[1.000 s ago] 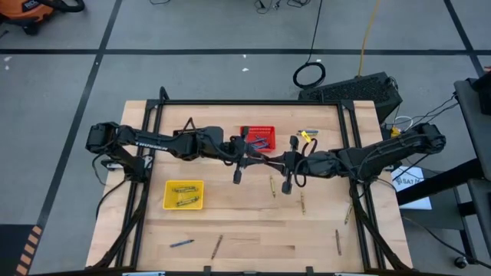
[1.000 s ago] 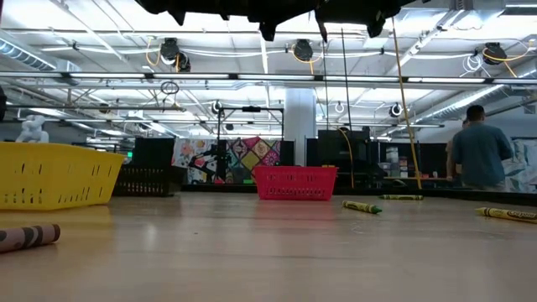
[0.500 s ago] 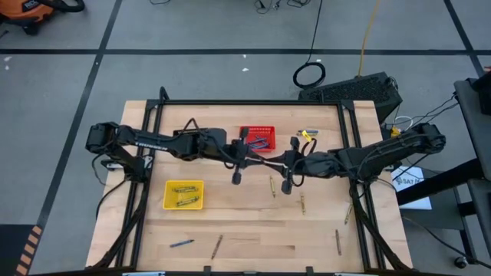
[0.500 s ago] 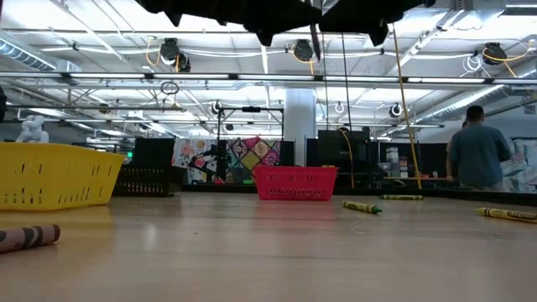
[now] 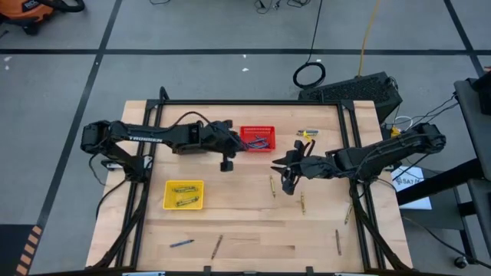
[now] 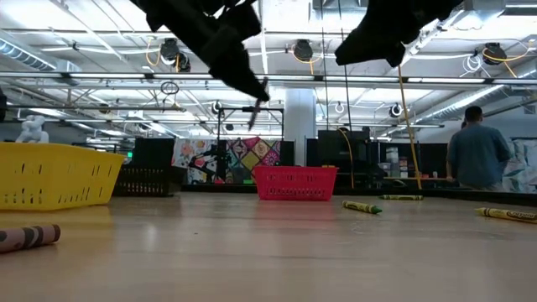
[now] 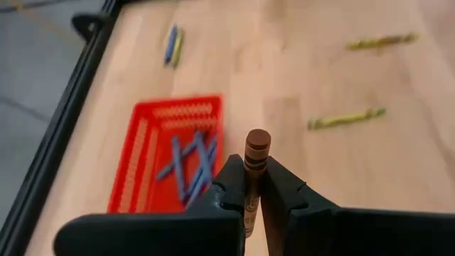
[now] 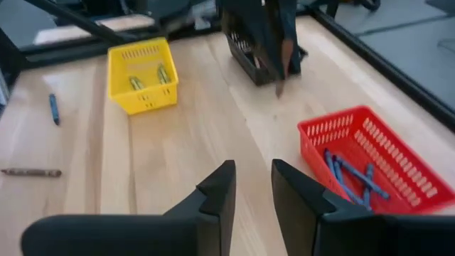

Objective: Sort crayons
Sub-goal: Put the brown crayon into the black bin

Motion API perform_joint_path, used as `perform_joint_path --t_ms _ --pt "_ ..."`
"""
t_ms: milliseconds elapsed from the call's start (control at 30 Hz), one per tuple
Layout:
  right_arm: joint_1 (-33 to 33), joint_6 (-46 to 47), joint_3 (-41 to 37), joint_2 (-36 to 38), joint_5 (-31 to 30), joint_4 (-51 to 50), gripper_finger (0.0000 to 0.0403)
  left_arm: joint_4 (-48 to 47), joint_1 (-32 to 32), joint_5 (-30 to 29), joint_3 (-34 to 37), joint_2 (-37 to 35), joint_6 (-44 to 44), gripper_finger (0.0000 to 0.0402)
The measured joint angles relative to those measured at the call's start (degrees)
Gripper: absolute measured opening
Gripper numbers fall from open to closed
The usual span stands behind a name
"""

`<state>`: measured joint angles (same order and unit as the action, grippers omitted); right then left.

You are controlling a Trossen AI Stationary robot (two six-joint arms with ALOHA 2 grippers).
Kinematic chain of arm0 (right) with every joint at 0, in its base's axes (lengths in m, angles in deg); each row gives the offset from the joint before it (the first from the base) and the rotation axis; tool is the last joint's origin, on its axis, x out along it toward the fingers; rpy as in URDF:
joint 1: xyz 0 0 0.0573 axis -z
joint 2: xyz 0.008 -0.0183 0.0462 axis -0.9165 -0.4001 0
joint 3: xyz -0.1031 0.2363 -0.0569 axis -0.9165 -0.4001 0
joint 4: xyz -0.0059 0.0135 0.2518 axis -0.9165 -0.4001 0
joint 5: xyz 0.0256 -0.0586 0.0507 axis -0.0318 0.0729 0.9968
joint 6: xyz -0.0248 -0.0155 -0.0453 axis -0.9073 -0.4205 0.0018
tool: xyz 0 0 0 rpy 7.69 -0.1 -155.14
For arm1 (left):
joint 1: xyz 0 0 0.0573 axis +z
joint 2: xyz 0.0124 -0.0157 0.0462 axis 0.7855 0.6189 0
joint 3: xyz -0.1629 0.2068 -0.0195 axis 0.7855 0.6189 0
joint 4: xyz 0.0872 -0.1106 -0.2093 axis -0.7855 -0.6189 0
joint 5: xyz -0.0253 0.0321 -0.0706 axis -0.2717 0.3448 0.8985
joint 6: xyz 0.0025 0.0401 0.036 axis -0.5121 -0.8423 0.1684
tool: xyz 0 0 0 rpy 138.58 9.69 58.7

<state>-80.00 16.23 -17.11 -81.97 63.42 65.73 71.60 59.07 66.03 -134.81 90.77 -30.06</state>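
Observation:
My left gripper [image 5: 227,162] hangs above the table beside the near left corner of the red basket [image 5: 257,138]. It is shut on a brown crayon [image 7: 257,142]. The red basket holds several blue crayons [image 7: 186,165]. My right gripper [image 8: 249,181] is open and empty over the table's middle [image 5: 285,182], right of the left gripper. The yellow basket [image 5: 184,195] holds yellow-green crayons. Loose crayons lie flat on the table: yellow-green ones [image 5: 271,186], a brown one [image 5: 216,245] and a blue one [image 5: 182,243]. My left gripper pinches the brown crayon between its two fingers, and the crayon lies across them. Its ends stick out on both sides of the fingertips. In the low view the crayon [image 6: 254,113] slants down below the gripper, lifted well clear of the table.
A black basket [image 8: 252,46] stands at the far left, behind the left arm. More crayons lie near the right edge [image 5: 347,213], near the front [image 5: 337,241] and at the far edge [image 5: 307,134]. A person [image 6: 478,151] stands in the room beyond the table.
My left gripper has drawn away from my right gripper, toward the table's left and far edge, and has come lower in the low view with the brown crayon in its fingers. My right gripper has also come lower in the low view.

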Motion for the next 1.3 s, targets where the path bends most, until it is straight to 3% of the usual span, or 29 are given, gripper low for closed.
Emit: perform_joint_path --t_ms 267,633,1033,1300 --pt "0.0 2.45 0.02 -0.02 -0.07 -2.28 0.008 -18.64 3.63 -4.82 -0.03 -4.7 0.12 0.0013" --pt "-0.02 2.47 0.02 -0.02 -0.1 -2.39 0.008 -42.48 10.39 -5.11 -0.05 -5.44 0.54 0.0013" --pt "-0.02 2.47 0.02 -0.02 -0.09 -2.6 0.008 -45.02 16.11 -5.05 4.36 -5.1 0.49 0.0013" --pt "-0.02 2.47 0.02 -0.02 -0.1 -2.59 0.008 -41.53 18.34 -5.05 7.98 -4.59 -0.01 0.0014"
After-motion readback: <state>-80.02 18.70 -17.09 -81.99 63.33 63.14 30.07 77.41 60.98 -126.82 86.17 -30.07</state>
